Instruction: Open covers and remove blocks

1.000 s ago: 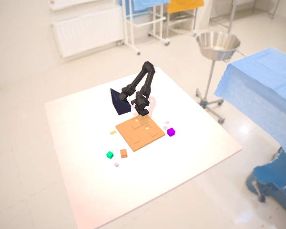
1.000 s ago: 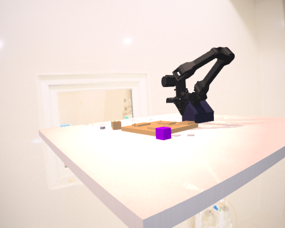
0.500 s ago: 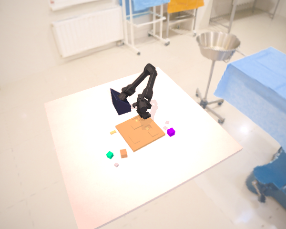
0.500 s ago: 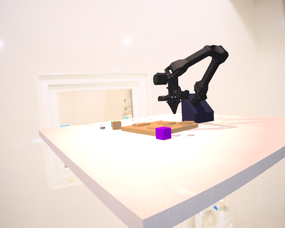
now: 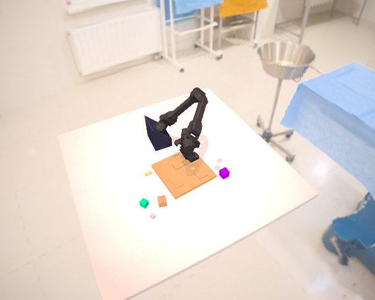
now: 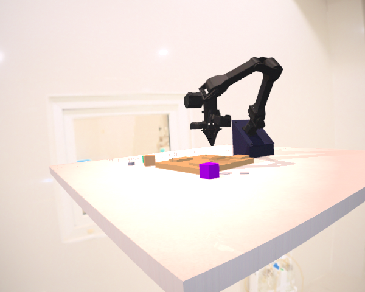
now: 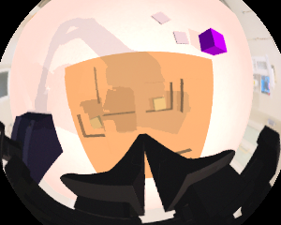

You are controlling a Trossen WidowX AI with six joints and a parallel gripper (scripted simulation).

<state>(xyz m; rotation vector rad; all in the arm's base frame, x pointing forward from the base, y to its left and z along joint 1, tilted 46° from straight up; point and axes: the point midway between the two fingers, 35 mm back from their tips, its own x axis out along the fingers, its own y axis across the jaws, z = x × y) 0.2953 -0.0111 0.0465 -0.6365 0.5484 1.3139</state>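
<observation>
The orange puzzle board lies flat, with thin dark L-shaped edges on top; the cover positions are too indistinct to tell. Two small yellow squares show on it, one near the arm base, the other nearer the purple side; whether they are blocks or knobs I cannot tell. My gripper is shut and empty, pointing down above the board. A yellow piece lies on the table left of the board.
A purple cube and two flat pink pieces lie right of the board. A green cube, an orange-brown cube and a small pinkish block lie off its near-left side.
</observation>
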